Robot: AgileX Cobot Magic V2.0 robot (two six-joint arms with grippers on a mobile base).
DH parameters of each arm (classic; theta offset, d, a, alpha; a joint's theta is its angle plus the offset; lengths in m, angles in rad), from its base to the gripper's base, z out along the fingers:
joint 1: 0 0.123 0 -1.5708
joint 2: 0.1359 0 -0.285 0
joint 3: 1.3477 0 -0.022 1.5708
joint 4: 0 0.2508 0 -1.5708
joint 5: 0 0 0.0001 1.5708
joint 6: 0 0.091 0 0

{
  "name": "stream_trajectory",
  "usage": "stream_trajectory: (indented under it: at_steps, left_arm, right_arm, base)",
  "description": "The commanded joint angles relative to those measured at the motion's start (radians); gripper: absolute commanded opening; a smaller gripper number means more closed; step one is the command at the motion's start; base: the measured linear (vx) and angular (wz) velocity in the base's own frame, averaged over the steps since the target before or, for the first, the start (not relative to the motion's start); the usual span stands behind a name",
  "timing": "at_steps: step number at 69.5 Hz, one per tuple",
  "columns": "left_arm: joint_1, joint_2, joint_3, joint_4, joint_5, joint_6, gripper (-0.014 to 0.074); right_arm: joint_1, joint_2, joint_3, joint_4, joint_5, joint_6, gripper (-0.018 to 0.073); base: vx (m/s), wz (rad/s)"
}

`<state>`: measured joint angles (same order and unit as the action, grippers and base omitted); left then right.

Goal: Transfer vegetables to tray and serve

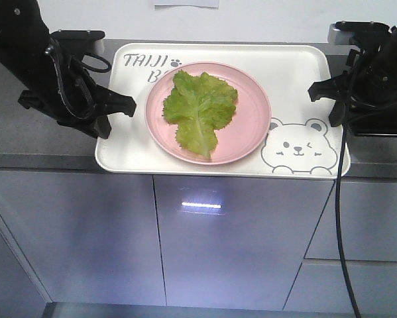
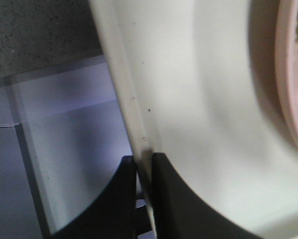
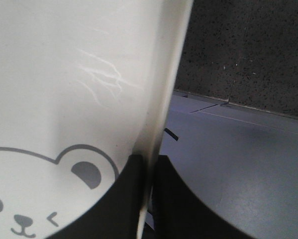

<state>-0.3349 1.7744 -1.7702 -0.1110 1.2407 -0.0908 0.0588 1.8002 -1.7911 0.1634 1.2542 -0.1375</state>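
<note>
Noted: tray [image 1: 297, 73] smooth cream plastic with faint scuffs; plate [image 1: 251, 132] smooth pink, low sheen; counter [image 1: 12, 142] speckled grey stone-look, matt; cabinet fronts [image 1: 238, 252] glossy, reflective.

Front view: bright, even light from above. A small white strip of glare sits on the glossy grey cabinet door [image 1: 201, 205], and the black robot arms [image 1: 26, 66] are too dark for detail. Both wrist views are close and soft. The cream-white rectangular tray [image 2: 188, 99] is blurred, a grey shadow lies beside the round pink plate [image 2: 290, 99], and the black fingers [image 3: 188, 209] are featureless silhouettes.
</note>
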Motion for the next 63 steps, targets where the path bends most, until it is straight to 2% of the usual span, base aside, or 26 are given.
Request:
stream_trajectory:
  at_steps: [1, 63]
  left_arm:
    - [-0.028, -0.055, -0.039, -0.157, -0.093, 0.025, -0.0006]
    - [-0.028, -0.055, -0.039, -0.157, -0.093, 0.025, -0.0006]
  right_arm:
    - [0.019, -0.056, -0.027, 0.138, 0.029, -0.041, -0.0008]
    - [0.019, -0.056, -0.027, 0.138, 0.029, -0.041, -0.0008]
  base:
    - [0.05, -0.01]
    - [0.05, 0.01]
